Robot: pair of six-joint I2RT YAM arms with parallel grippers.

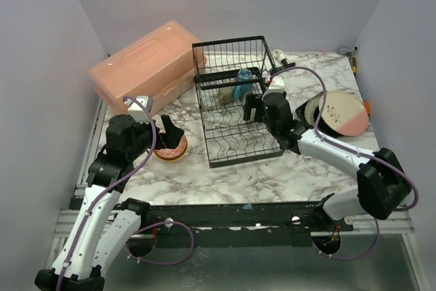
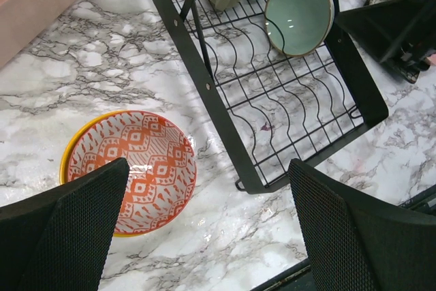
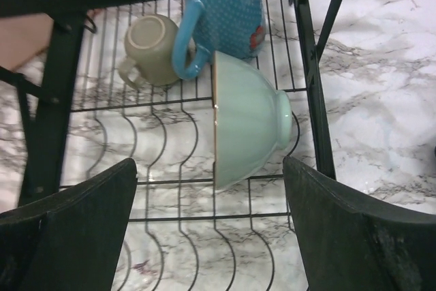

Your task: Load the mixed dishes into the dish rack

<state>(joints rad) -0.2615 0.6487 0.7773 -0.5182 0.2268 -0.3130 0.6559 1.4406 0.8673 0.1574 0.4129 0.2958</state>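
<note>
**Mint bowl on edge in the rack, right pincer spread over it**

The mint green bowl (image 3: 248, 124) stands on its edge in the curved slots of the dish rack (image 3: 310, 100). It is toward the rack's right side, with its opening turned to the left and its foot to the right. Just beyond it, on the far side, an olive mug (image 3: 151, 49) lies tipped over, touching a blue dotted mug (image 3: 228, 22).

The right gripper (image 3: 210, 165) hangs directly above the bowl with its fingers spread wide. The bowl shows in the gap between them, and neither finger is clamped on it.

On the marble table (image 1: 204, 175), left of the rack, a red-patterned bowl (image 2: 136, 168) sits nested inside a yellow bowl (image 2: 68, 151). Both are close to the rack's near-left corner. The left gripper (image 2: 208, 165) hovers over that spot, also with fingers wide apart and holding nothing. One finger overlaps the patterned bowl's near edge in its wrist view.

Right of the rack, a pink-cream plate (image 1: 344, 114) rests over a dark plate (image 1: 313, 107). A salmon-pink box (image 1: 146, 66) sits at the far left.
</note>
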